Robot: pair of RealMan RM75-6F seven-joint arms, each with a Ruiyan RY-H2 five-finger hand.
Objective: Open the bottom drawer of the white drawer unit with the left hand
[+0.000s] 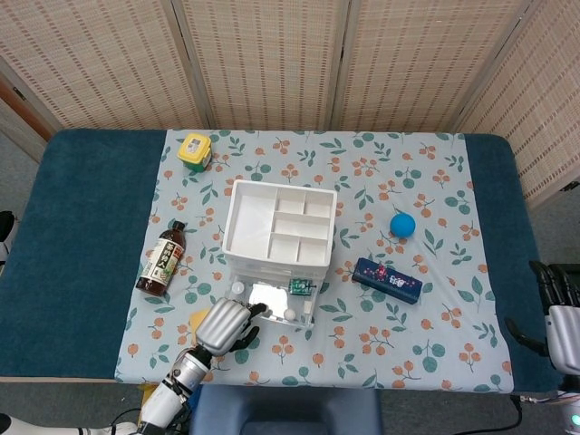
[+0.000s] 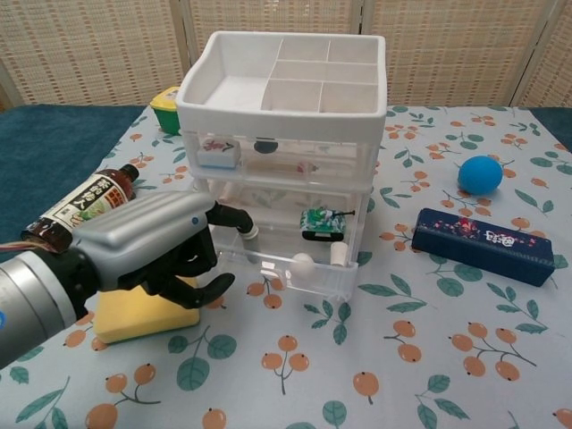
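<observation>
The white drawer unit (image 2: pixel 281 116) is seen at the centre of the counter (image 1: pixel 91 227), on the flowered cloth (image 2: pixel 429 340), its divided top tray facing up. The bottom drawer (image 2: pixel 281 259) is found drawn out toward six o'clock, its clear front well proud of the drawers above; a small green-and-black item (image 2: pixel 322 220) and two white balls (image 2: pixel 304 262) are visible inside it.

The left robot hand (image 2: pixel 165 246) is placed at the drawer's eight o'clock corner, fingers (image 2: pixel 234 217) curled in, with one dark fingertip hooked against the drawer's left front edge. Whether the edge is truly gripped or only touched cannot be told. A yellow sponge (image 2: pixel 143 313) is lying beneath that hand.

The right robot hand (image 1: pixel 557 313) is glimpsed at the four o'clock edge of the head view, off the cloth, fingers upright; how far it is open cannot be made out.

A brown sauce bottle (image 2: pixel 85 204) is laid on its side at nine o'clock of the unit. A yellow-lidded jar (image 1: pixel 195 149) is standing at eleven o'clock. A blue ball (image 2: pixel 481 174) is resting at two o'clock, and a dark blue patterned case (image 2: pixel 487 246) is lying at three to four o'clock.
</observation>
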